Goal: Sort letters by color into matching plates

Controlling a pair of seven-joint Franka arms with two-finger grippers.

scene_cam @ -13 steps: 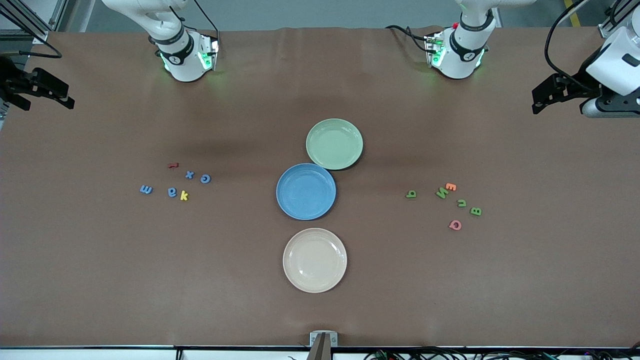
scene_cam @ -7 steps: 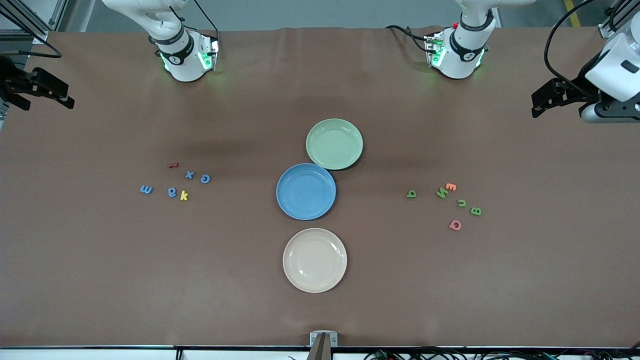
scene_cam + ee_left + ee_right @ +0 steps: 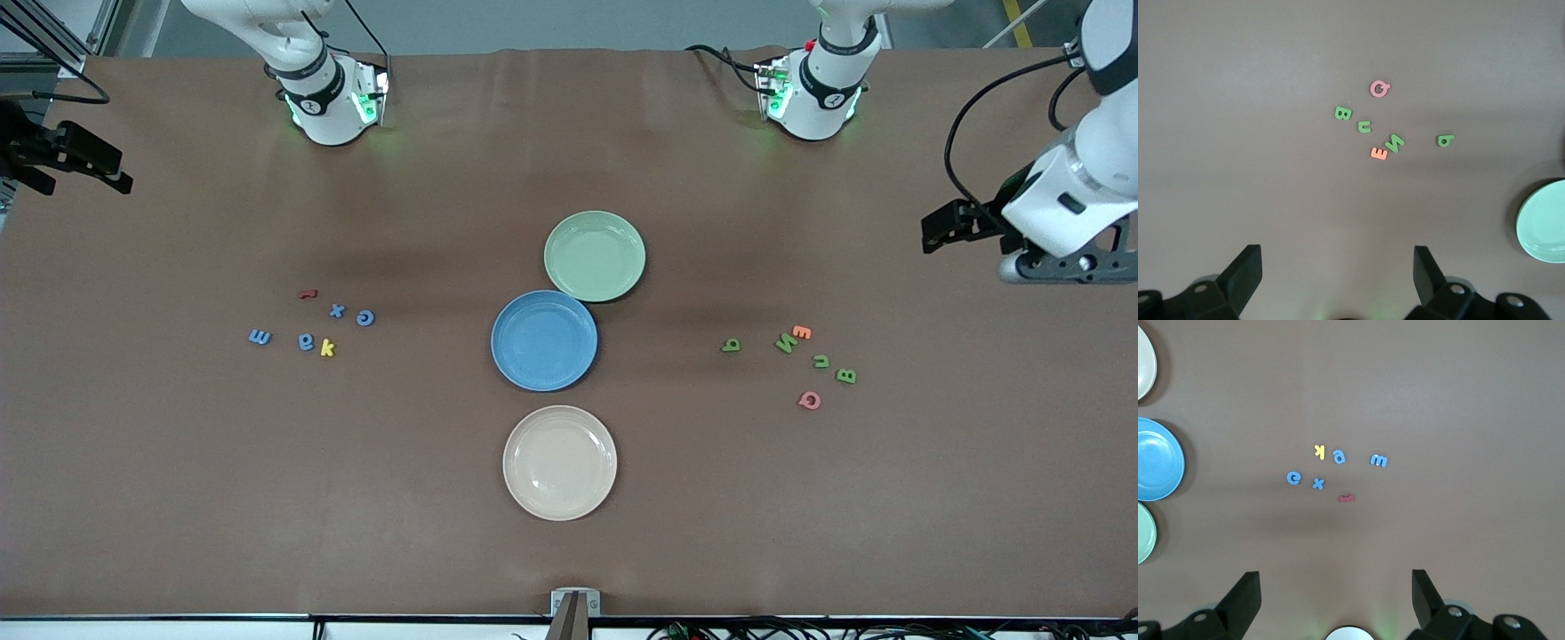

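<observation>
Cream plate: nearest the front camera on my bench, empty, no part in the sort.
Blue plate: mid-bench, empty, its rim touching the green plate's.
Blue letters: four, loosely clustered toward the right arm's end, mixed with a yellow letter and a red letter.
Green letters: four, strung out toward the left arm's end, with an orange letter close beside one and a pink letter nearby.
Green plate: farthest of the three, empty.
Left gripper: jaws wide, holding nothing, over bare bench well apart from the green letters, which lie between it and the plates; I judge this arm nearer them.
Right gripper: jaws wide, empty, waiting at the bench's edge, well apart from the blue letters.
</observation>
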